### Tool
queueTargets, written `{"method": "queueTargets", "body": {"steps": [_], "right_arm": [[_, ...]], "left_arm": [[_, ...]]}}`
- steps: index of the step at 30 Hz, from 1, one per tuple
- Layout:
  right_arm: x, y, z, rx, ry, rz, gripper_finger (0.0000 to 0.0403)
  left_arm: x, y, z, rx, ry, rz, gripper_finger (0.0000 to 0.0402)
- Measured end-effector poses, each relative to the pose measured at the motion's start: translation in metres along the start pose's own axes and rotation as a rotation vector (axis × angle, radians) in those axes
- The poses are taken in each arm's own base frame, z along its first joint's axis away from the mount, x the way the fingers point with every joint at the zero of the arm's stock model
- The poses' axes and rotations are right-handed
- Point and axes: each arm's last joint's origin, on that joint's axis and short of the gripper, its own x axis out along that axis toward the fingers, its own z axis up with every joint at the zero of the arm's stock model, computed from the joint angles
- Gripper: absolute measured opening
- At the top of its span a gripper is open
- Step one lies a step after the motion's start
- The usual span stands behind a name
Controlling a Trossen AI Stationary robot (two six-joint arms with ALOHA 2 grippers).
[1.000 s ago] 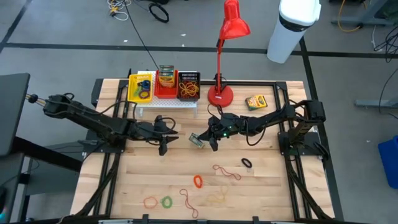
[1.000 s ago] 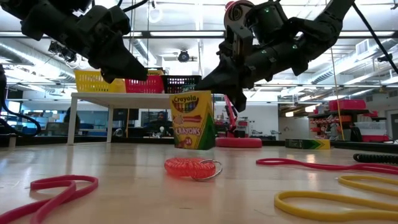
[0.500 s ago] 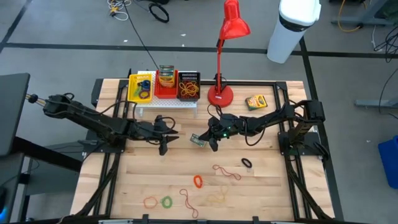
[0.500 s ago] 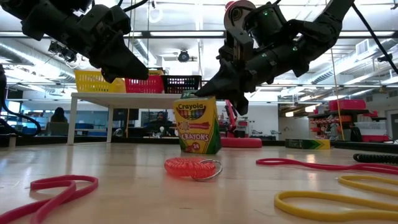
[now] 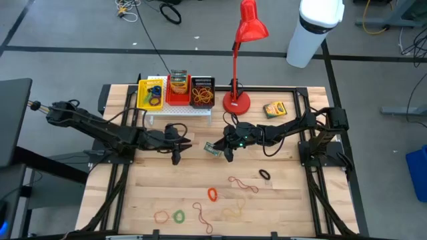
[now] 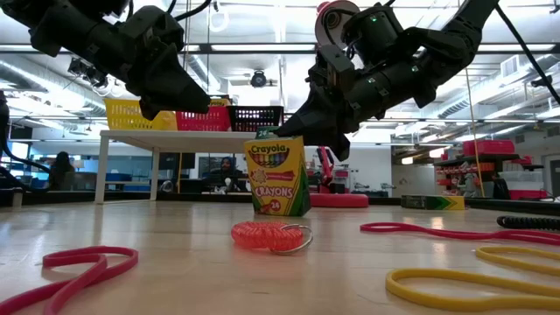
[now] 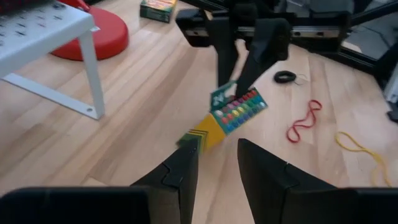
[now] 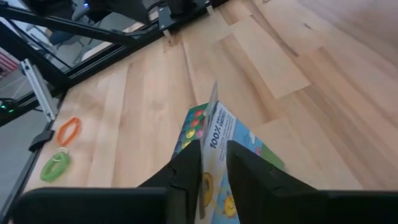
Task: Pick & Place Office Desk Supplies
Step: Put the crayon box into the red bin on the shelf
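R gripper [image 6: 293, 122]: my jaws just eased apart, flap between them; crayon box [image 6: 278, 176] now standing, table centre; grip uncertain. L gripper [image 5: 175, 150] waits at 9 o'clock, part-open, empty.

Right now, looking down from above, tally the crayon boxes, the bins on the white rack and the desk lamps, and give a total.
Crayon boxes: 3
Bins on the rack, namely yellow bin, red bin, black bin: 3
Lamp: 1
Total: 7
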Motion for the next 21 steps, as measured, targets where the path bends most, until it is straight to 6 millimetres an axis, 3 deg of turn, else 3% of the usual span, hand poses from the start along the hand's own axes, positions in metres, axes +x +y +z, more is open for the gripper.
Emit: {"method": "queueTargets", "body": {"steps": [14,21], "right_arm": [[-0.001,0.001,0.001,-0.021,-0.005,-0.003,0.0200],[-0.001,0.000,0.001,-0.042,0.001,-0.005,0.0204]], "left_arm": [[0.005,0.012,0.005,-0.055,0.035,-0.050,0.0119],[0.006,0.014,0.005,-0.053,0.048,-0.076,0.0119]]}}
